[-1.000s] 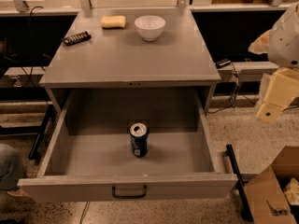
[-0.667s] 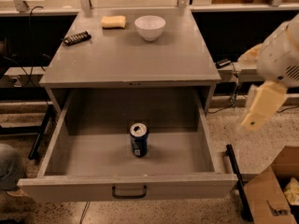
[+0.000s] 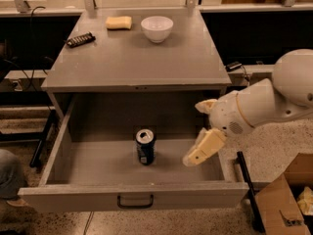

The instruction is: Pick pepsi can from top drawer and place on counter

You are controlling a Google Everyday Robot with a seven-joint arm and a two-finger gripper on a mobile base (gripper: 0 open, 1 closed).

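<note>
The pepsi can [image 3: 145, 147], dark blue with a silver top, stands upright on the floor of the open top drawer [image 3: 132, 196], near its middle. The drawer's dark bar handle [image 3: 134, 201] is on the front panel. My gripper [image 3: 196, 131] hangs over the right part of the drawer, to the right of the can and apart from it. It is open and empty, with one cream finger [image 3: 204, 148] low and the other higher up. The grey counter [image 3: 137, 58] is above the drawer.
On the counter's far part stand a white bowl [image 3: 157, 28], a yellow sponge [image 3: 119, 22] and a dark remote-like object [image 3: 80, 39]. A cardboard box [image 3: 288, 199] sits on the floor at the bottom right. A black frame [image 3: 247, 185] stands beside the drawer's right side.
My arm has swung in from the right and come down over the drawer's right part, closer to the can. The can and drawer have not moved.
</note>
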